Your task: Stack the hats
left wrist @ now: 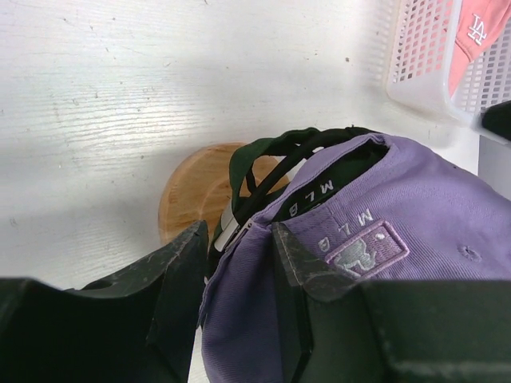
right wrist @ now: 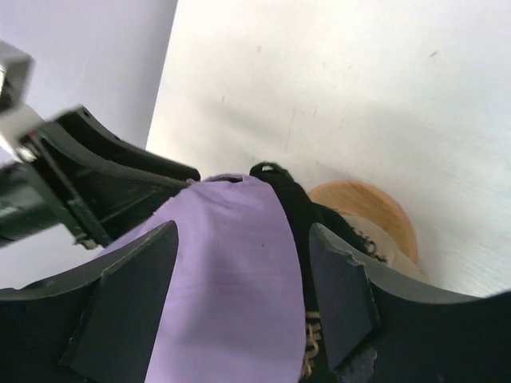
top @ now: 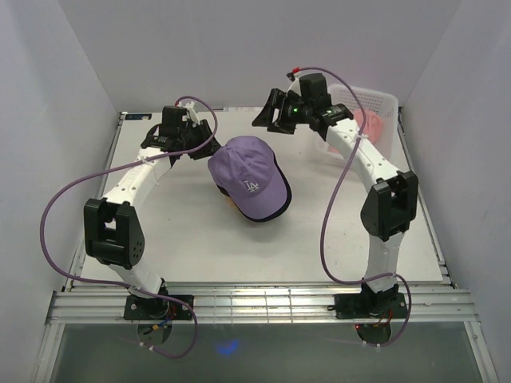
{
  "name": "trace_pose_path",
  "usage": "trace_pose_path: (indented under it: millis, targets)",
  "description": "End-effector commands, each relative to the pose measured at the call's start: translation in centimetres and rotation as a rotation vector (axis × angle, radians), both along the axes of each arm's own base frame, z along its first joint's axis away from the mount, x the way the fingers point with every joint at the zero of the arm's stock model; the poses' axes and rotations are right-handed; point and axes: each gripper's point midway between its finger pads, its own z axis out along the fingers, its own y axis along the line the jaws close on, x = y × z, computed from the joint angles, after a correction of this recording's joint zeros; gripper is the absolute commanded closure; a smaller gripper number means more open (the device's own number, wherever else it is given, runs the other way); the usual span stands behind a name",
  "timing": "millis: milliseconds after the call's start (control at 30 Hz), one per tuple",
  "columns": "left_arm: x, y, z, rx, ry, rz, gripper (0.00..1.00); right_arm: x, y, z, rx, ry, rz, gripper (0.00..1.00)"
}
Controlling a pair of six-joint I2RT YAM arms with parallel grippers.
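Looking at the lavender cap (top: 247, 177) topping the dark caps (left wrist: 255, 148) on a wooden stand (left wrist: 192, 191), middle of the bench (top: 184, 231). Got the left pincer (left wrist: 235, 239) open at its far-left edge, with the back rim between the fingers. Same with the right pincer (right wrist: 243, 235), spread wide just past the far side. Spotted a pink cap (left wrist: 475, 32) in the white basket (left wrist: 415, 64), far right.

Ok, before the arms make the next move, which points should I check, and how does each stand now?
1. Lavender cap on top of the dark green cap: ok.
2. Both seated over the wooden stand: ok.
3. Right tool jaws open: ok.
4. Left tool free of the lavender cap's back rim: cannot tell; its fingers stand either side of the rim.
5. Pink cap stacked: not ok; it lies in the white basket.
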Motion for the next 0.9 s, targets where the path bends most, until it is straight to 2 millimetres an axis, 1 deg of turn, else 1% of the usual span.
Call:
trace_pose_path:
  millis: [0, 33, 67, 100, 133, 200, 233, 267, 300, 333, 367, 400, 433, 467, 500, 533, 567, 633, 667, 700, 733, 767, 867]
  targets:
    - [-0.5, 0.9, 0.6, 0.043, 0.005, 0.01, 0.52, 1.6, -5.5, 9.9, 0.063, -0.194, -0.172, 0.27]
    - [-0.5, 0.8, 0.5, 0.043, 0.006, 0.008, 0.52, 0.9, -6.4, 11.3, 0.075, -0.214, -0.189, 0.27]
    - [-0.5, 0.8, 0.6, 0.042, 0.005, 0.006, 0.52, 0.6, -7.0, 11.4, 0.076, -0.215, -0.204, 0.27]
    - [-0.5, 0.8, 0.5, 0.043, 0.008, 0.006, 0.52, 0.0, -7.3, 10.4, 0.069, -0.187, -0.212, 0.27]
    - [-0.6, 0.8, 0.5, 0.044, 0.007, 0.005, 0.52, -1.6, -7.7, 11.6, 0.085, -0.205, -0.201, 0.27]
    - [-0.7, 0.8, 0.4, 0.043, 0.009, 0.004, 0.52, -3.8, -8.0, 11.2, 0.102, -0.189, -0.181, 0.28]
    - [-0.7, 0.9, 0.6, 0.044, 0.005, 0.005, 0.52, -6.2, -8.7, 9.6, 0.102, -0.162, -0.17, 0.29]
    - [-0.7, 0.9, 0.6, 0.046, 0.003, 0.005, 0.52, -7.7, -8.7, 8.9, 0.12, -0.149, -0.144, 0.29]
    - [-0.7, 0.9, 0.7, 0.045, 0.0, 0.005, 0.52, -8.7, -8.9, 8.8, 0.141, -0.169, -0.136, 0.3]
    - [-0.7, 0.9, 0.9, 0.042, -0.004, 0.005, 0.52, -10.9, -9.2, 9.8, 0.178, -0.193, -0.119, 0.31]
    - [-0.6, 0.8, 1.0, 0.04, -0.008, 0.006, 0.52, -12.4, -9.1, 6.0, 0.16, -0.125, -0.095, 0.31]
    - [-0.6, 0.7, 1.1, 0.036, -0.008, 0.001, 0.52, -13.7, -8.9, 5.2, 0.169, -0.109, -0.065, 0.31]
    - [-0.6, 0.7, 1.1, 0.036, -0.008, 0.0, 0.52, -15.4, -8.6, 5.4, 0.184, -0.128, -0.036, 0.31]
    - [-0.6, 0.7, 1.2, 0.035, -0.009, 0.002, 0.52, -16.6, -8.5, 2.6, 0.162, -0.082, -0.023, 0.31]
    - [-0.6, 0.7, 1.2, 0.035, -0.011, 0.001, 0.52, -17.5, -8.4, 1.6, 0.158, -0.067, -0.007, 0.31]
    - [-0.6, 0.7, 1.2, 0.034, -0.01, 0.004, 0.52, -18.4, -8.3, 1.3, 0.161, -0.071, 0.002, 0.31]
    - [-0.5, 0.8, 1.2, 0.035, -0.01, 0.005, 0.52, -19.6, -8.1, -0.7, 0.142, -0.032, 0.017, 0.32]
    - [-0.6, 0.7, 1.0, 0.033, -0.004, 0.006, 0.52, -20.7, -8.1, -1.7, 0.164, -0.019, 0.026, 0.31]
    - [-0.6, 0.7, 1.0, 0.032, -0.004, 0.007, 0.51, -20.8, -7.6, -1.2, 0.214, -0.034, 0.039, 0.31]
    - [-0.6, 0.7, 0.8, 0.029, 0.002, 0.008, 0.52, -21.5, -7.5, -2.4, 0.225, -0.009, 0.062, 0.31]
    - [-0.6, 0.6, 0.9, 0.027, -0.001, 0.006, 0.52, -21.6, -7.2, -2.5, 0.236, -0.009, 0.074, 0.31]
    - [-0.6, 0.6, 0.8, 0.026, 0.001, 0.005, 0.52, -21.9, -6.7, -2.3, 0.245, -0.016, 0.096, 0.31]
    - [-0.5, 0.6, 0.9, 0.028, -0.003, 0.007, 0.52, -22.0, -5.5, -0.8, 0.276, -0.034, 0.141, 0.32]
